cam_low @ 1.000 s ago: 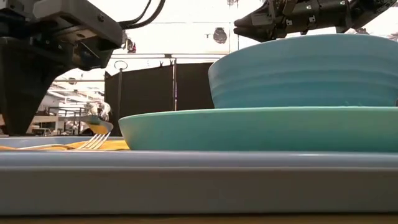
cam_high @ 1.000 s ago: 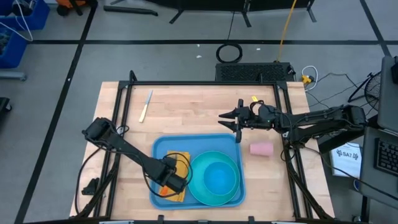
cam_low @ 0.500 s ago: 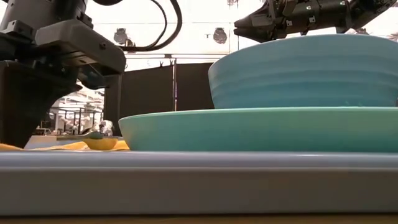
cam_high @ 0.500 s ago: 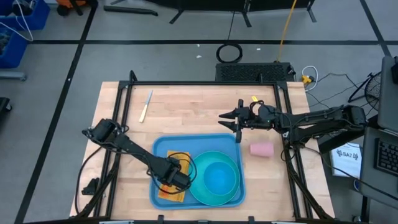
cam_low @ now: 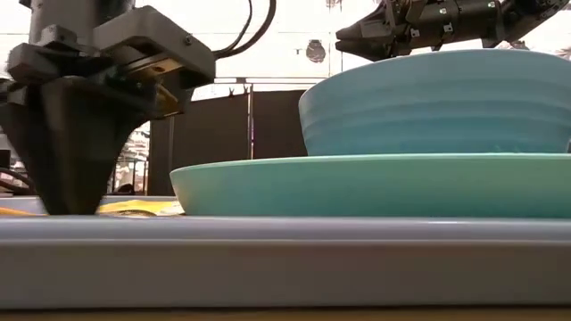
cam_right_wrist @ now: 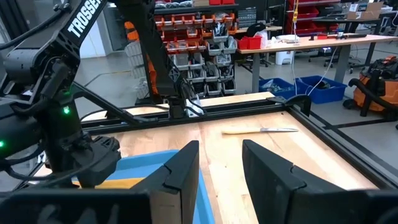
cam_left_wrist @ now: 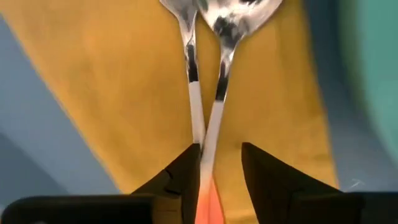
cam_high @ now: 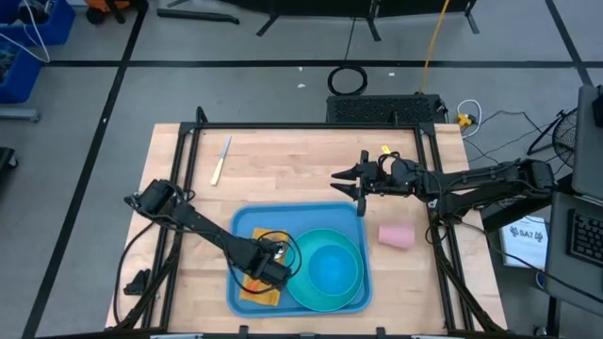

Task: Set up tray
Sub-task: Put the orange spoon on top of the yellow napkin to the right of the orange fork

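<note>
The tray (cam_high: 239,224) lies at the table's 6 o'clock edge, holding a yellow napkin (cam_high: 256,291) at its 9 o'clock side and a plate (cam_high: 301,287) with a bowl (cam_high: 332,267) in it. The left gripper (cam_left_wrist: 216,177) sits low over the napkin, jaws slightly parted around a spoon (cam_left_wrist: 219,102) handle, a fork (cam_left_wrist: 189,74) alongside. The right gripper (cam_high: 343,181) hovers open at the tray's 1 o'clock corner, empty.

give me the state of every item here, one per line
tray: flat on the table, loaded
plate: on the tray, bowl in it
bowl: upright, looks empty
yellow napkin: flat on the tray
two utensils: lying on the napkin
pink cup: on its side, off the tray
knife: flat on the table
left gripper: open
right gripper: open, empty
</note>
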Action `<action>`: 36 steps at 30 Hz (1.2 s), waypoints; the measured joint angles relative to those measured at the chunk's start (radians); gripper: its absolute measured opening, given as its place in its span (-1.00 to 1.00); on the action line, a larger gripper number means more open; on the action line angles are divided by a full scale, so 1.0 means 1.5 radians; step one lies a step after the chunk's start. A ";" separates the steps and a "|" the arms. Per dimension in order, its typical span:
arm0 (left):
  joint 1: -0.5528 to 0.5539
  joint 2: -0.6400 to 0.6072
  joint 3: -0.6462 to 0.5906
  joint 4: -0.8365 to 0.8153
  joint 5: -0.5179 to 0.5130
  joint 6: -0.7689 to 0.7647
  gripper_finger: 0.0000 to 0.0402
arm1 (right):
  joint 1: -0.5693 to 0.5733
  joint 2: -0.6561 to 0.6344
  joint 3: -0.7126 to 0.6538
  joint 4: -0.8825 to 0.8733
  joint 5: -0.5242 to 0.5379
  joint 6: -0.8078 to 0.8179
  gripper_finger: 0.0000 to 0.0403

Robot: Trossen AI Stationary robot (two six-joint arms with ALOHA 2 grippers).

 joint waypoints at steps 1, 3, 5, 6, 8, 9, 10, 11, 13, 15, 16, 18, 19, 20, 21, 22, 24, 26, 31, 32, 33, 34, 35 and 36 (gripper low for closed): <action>-0.001 -0.004 0.000 0.001 -0.016 -0.002 -0.38 | 0.000 0.000 0.000 0.000 0.000 0.000 -0.43; -0.004 -0.019 -0.002 -0.016 -0.045 -0.002 -0.37 | 0.000 0.000 0.000 0.000 0.000 0.000 -0.43; -0.001 -0.031 -0.001 -0.035 -0.046 -0.006 -0.37 | 0.000 0.000 0.000 0.000 0.000 0.004 -0.43; -0.001 -0.035 -0.001 -0.048 -0.046 -0.007 -0.36 | 0.000 0.000 0.000 0.000 0.000 0.008 -0.43; -0.004 -0.040 -0.001 -0.072 -0.042 -0.007 -0.36 | 0.000 0.000 0.000 -0.001 0.000 0.011 -0.43; -0.006 -0.043 -0.001 -0.086 -0.042 -0.011 -0.36 | 0.000 0.000 0.000 -0.003 0.000 0.011 -0.43; -0.007 -0.045 -0.001 -0.102 -0.046 -0.017 -0.36 | 0.000 0.000 0.000 -0.005 0.000 0.011 -0.43; -0.008 -0.047 -0.001 -0.114 -0.055 -0.021 -0.36 | 0.000 0.000 0.000 -0.006 0.000 0.011 -0.43; -0.010 -0.047 -0.001 -0.120 -0.071 -0.023 -0.36 | 0.000 0.000 0.000 -0.005 0.000 0.011 -0.43; -0.007 -0.047 -0.001 -0.094 -0.085 -0.003 -0.39 | 0.000 0.000 0.000 -0.005 0.000 0.011 -0.43; -0.006 -0.048 -0.001 -0.081 -0.090 0.013 -0.43 | 0.000 0.000 0.000 -0.005 0.000 0.011 -0.43; 0.002 -0.048 -0.001 -0.061 -0.096 0.048 -0.58 | 0.000 0.000 0.000 -0.005 0.000 0.011 -0.43; 0.006 -0.048 -0.001 -0.056 -0.101 0.065 -0.68 | 0.000 0.000 0.000 -0.005 0.000 0.011 -0.43; 0.008 -0.048 -0.001 -0.051 -0.111 0.076 -0.81 | 0.000 0.000 0.000 -0.005 0.000 0.011 -0.43; 0.010 -0.048 -0.001 -0.046 -0.123 0.087 -0.90 | 0.000 0.000 0.000 -0.005 0.000 0.011 -0.43; 0.011 -0.048 -0.001 -0.044 -0.134 0.096 -0.94 | 0.000 0.000 0.000 -0.005 0.000 0.011 -0.43; 0.019 -0.048 -0.001 -0.045 -0.140 0.121 -0.96 | 0.000 0.000 0.000 -0.005 0.000 0.011 -0.43; 0.025 -0.048 -0.001 -0.045 -0.140 0.144 -0.98 | 0.000 0.000 0.000 -0.005 0.000 0.013 -0.43; 0.036 -0.048 -0.001 -0.036 -0.144 0.171 -0.99 | 0.000 0.000 0.000 -0.005 0.000 0.018 -0.43; 0.036 -0.048 -0.001 -0.033 -0.144 0.175 -0.99 | 0.000 0.000 0.000 -0.005 0.000 0.018 -0.43; 0.035 -0.048 -0.001 -0.032 -0.144 0.176 -0.99 | 0.000 0.000 0.000 -0.005 0.000 0.018 -0.43; 0.035 -0.048 -0.001 -0.032 -0.144 0.176 -0.99 | 0.000 0.000 0.000 -0.005 0.000 0.018 -0.43; 0.035 -0.048 -0.003 -0.027 -0.143 0.176 -0.99 | 0.000 0.000 0.000 -0.005 0.000 0.018 -0.43; 0.035 -0.048 -0.008 -0.019 -0.141 0.176 -0.99 | 0.000 0.000 0.000 -0.005 0.000 0.018 -0.43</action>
